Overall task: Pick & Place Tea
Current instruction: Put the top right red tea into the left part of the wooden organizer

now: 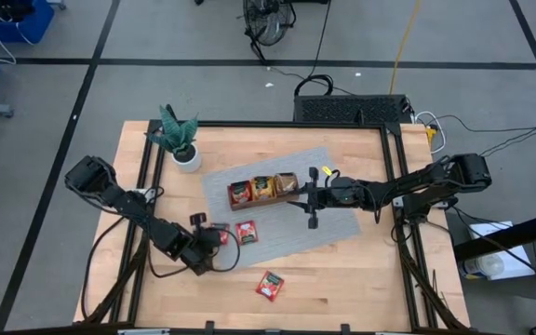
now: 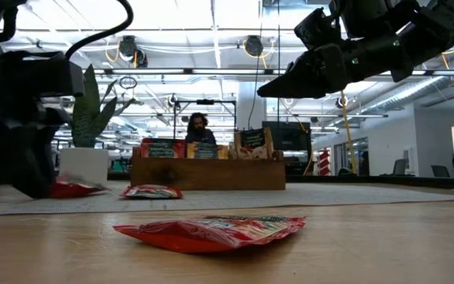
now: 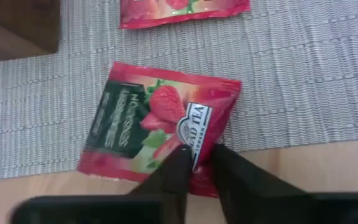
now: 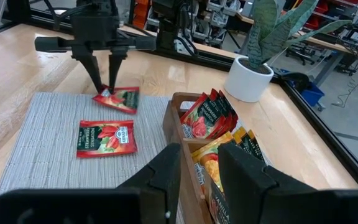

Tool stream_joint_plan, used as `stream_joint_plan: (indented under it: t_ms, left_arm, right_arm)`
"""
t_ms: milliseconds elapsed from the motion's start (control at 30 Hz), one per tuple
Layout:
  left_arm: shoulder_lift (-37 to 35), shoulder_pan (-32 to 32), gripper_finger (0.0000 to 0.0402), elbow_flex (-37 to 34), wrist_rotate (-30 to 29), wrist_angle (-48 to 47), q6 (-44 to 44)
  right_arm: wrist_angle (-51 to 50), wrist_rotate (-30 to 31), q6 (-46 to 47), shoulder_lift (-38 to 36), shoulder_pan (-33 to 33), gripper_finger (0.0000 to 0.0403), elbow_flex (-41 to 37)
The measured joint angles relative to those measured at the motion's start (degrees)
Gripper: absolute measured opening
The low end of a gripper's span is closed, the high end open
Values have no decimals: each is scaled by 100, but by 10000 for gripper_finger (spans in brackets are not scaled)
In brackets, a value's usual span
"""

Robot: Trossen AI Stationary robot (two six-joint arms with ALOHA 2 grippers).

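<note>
A red tea sachet (image 3: 160,124) lies flat at the left edge of the grey mat (image 1: 333,228). My left gripper (image 1: 214,238) stands over it, pointing down, shut on its near edge. A second red sachet (image 1: 247,231) lies on the mat beside it. A third (image 1: 269,286) lies on the bare wood nearer the front. The brown wooden tray (image 1: 234,199) on the mat holds red and orange-yellow sachets standing upright. My right gripper (image 1: 311,197) hovers open just off the tray's right end, nothing between its fingers. My left gripper pinches the sachet's edge beside the white label (image 3: 199,149) between its two fingers. The fingers (image 4: 98,78) come steeply from above. The sachet still lies flat, mostly on the mat, its gripped edge reaching onto the wood.
A potted plant in a white pot (image 1: 182,147) stands at the table's far left, behind the mat. Black rails (image 1: 394,186) frame the tabletop. Bare wood lies at the table's front and right. A person (image 2: 199,126) sits in the room beyond the table.
</note>
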Motion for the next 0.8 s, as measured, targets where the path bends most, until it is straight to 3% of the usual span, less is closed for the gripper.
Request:
stream_joint_plan:
  t_ms: [100,267,400,567,800]
  left_arm:
    - [0,10,22,-7,4,34,21]
    - [-68,-69,14,294,73,-398,511]
    - [-127,-110,11,1086,166,-1647,896]
    - [-48,-99,10,2045,-1017,-2507,1342]
    - [463,127,10,2330,-2579,-2253,2423]
  right_arm:
    - [2,0,22,0,0,95,0]
    - [2,0,84,0,0,95,0]
    - [2,-1,171,0,0,94,0]
    - [33,-57,473,0,0,95,0]
    - [1156,-1186,893,513,-2,95,4]
